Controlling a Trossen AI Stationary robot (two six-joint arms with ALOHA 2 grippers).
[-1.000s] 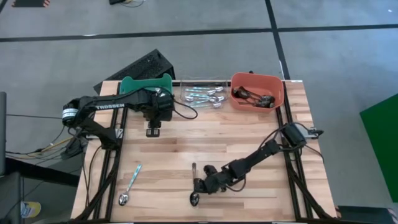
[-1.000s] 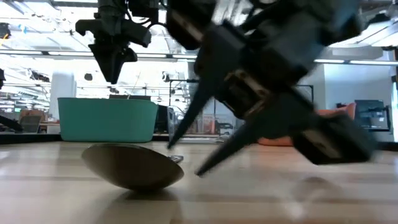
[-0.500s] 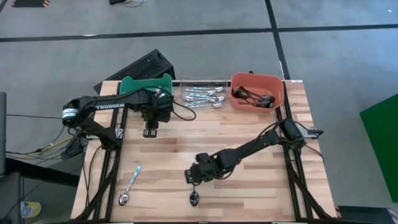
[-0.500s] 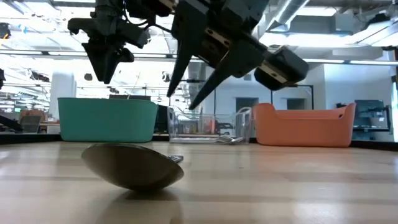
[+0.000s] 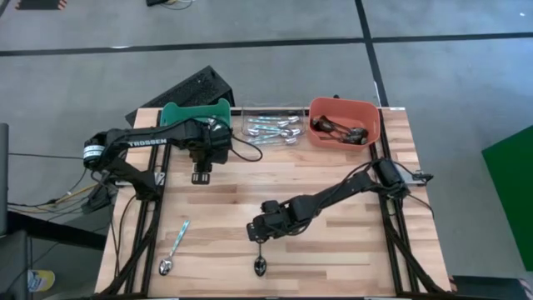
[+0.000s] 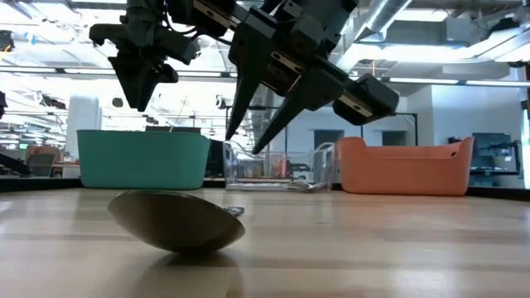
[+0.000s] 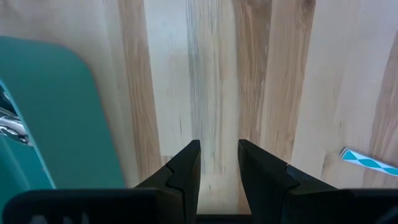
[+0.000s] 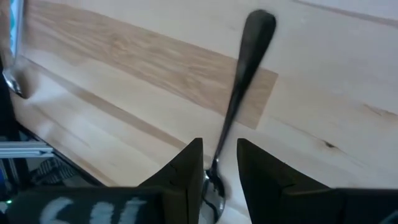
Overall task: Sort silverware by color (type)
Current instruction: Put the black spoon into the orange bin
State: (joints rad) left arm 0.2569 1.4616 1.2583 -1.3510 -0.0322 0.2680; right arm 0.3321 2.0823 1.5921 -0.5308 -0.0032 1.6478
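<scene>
The word TROSSEN is written in white on the left arm (image 5: 141, 142), in the upper left of the high view. Its left gripper (image 5: 202, 176) hangs over bare wood just below the green bin (image 5: 193, 112), and its two dark, flat fingers (image 7: 186, 171) stand a little apart with nothing between them.

The table (image 5: 333, 267) is made of pale wooden strips with darker stripes. At its top edge sit the green bin, a see-through bin (image 5: 273, 127) with shiny spoons inside, and an orange bin (image 5: 344, 122) with dark spoons inside.

The right gripper (image 5: 258, 234) is low in the middle of the high view, over a dark spoon (image 5: 260, 258) lying flat on the wood. Its fingers (image 8: 186, 171) stand a little apart, in the air above the spoon, and they do not touch it.

A blue spoon (image 5: 174, 247) with a round shiny bowl lies in the lower left.
</scene>
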